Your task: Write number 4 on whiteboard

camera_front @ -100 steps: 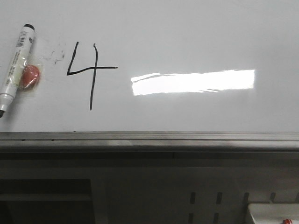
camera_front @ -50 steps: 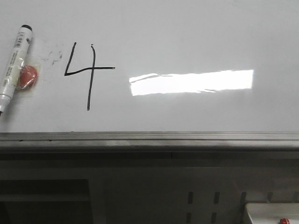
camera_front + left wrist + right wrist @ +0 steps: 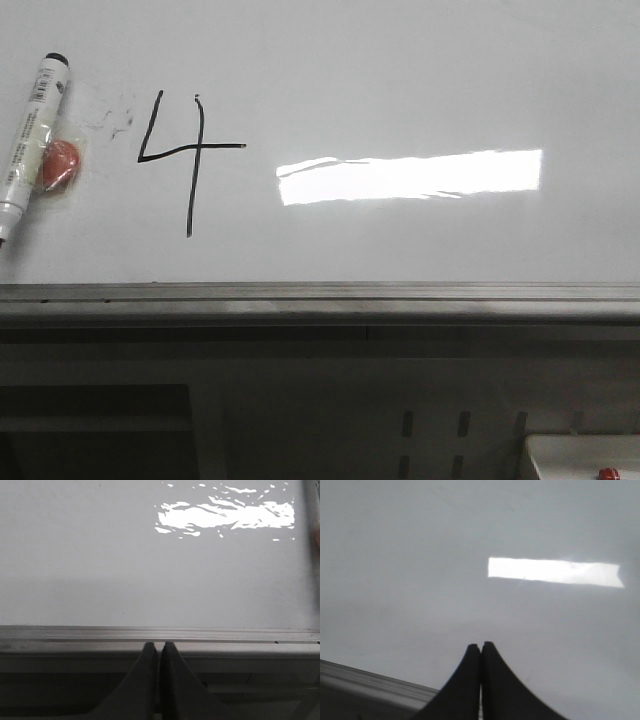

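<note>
A: What lies on the whiteboard point(image 3: 420, 80)?
B: The number 4 point(image 3: 188, 160) at its left part, left of the bright reflection; a marker point(image 3: 28, 140) beside it. Nothing on the board has shifted since half a second ago.
A: Your grippers?
B: My left gripper point(image 3: 159, 647) and right gripper point(image 3: 480, 647) are both closed, empty.

closed right tool point(image 3: 480, 647), whiteboard point(image 3: 410, 570), rim point(image 3: 375, 685)

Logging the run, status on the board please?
Left tool shut, right tool shut, both empty. Number 4 drawn on whiteboard. Marker lying beside it.
</note>
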